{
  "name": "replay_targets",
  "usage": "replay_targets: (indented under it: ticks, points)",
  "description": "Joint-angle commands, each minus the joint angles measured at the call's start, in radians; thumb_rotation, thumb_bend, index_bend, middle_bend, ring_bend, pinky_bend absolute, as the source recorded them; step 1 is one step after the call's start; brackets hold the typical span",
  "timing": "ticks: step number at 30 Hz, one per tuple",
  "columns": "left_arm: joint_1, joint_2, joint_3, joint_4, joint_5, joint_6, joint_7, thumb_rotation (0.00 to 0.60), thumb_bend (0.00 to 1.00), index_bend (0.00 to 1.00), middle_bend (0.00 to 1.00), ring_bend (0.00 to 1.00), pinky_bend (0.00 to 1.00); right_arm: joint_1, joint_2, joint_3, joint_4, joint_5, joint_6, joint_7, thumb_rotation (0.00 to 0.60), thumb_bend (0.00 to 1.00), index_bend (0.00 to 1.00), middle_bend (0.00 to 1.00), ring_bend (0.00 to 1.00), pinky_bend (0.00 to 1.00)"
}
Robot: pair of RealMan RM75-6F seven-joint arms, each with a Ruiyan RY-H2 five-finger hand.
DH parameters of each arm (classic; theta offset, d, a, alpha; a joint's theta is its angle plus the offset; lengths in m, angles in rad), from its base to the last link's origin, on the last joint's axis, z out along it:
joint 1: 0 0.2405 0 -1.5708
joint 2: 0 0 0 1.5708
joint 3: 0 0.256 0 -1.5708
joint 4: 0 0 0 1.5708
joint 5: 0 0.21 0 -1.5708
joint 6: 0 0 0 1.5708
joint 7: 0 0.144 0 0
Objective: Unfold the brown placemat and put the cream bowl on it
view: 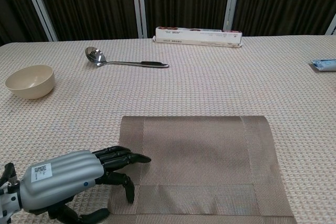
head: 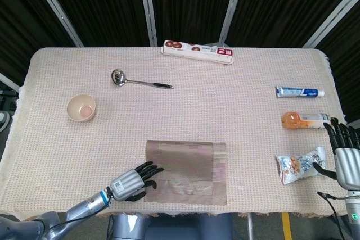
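The brown placemat [head: 187, 171] [view: 195, 161] lies near the table's front edge, still folded, with a doubled strip along its near side. My left hand [head: 131, 181] [view: 68, 182] sits at the mat's near-left corner, its fingers apart, the fingertips [view: 137, 158] reaching over the mat's edge; whether it holds the edge is unclear. The cream bowl [head: 81, 107] [view: 30, 81] stands upright at the far left, away from the mat. My right hand [head: 344, 154] hovers at the table's right edge with fingers spread and holds nothing.
A metal ladle [head: 138, 80] [view: 121, 60] lies behind the mat. A long box [head: 197, 50] [view: 198, 36] sits at the back edge. On the right are a toothpaste tube [head: 300, 91], an orange bottle [head: 304, 119] and a snack packet [head: 300, 165].
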Motion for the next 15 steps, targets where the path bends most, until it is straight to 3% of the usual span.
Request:
replay_targets:
  ticks: [1,7,15]
  points:
    - [0.003,-0.004,0.0,0.009,-0.003,0.004,-0.006,0.6,0.44,0.48,0.0,0.0,0.0,0.0,0.0,0.0,0.0,0.0,0.0,0.001,0.6,0.0,0.0,0.0,0.0,0.0]
    - [0.005,-0.009,-0.008,0.02,-0.006,0.018,-0.012,0.6,0.44,0.55,0.0,0.0,0.0,0.0,0.002,-0.001,-0.001,-0.001,-0.001,0.004,0.6,0.0,0.0,0.0,0.0,0.0]
    - [0.0,-0.018,-0.024,0.028,-0.01,0.031,-0.017,0.6,0.44,0.56,0.0,0.0,0.0,0.001,0.003,-0.002,-0.003,-0.003,-0.003,0.006,0.6,0.0,0.0,0.0,0.0,0.0]
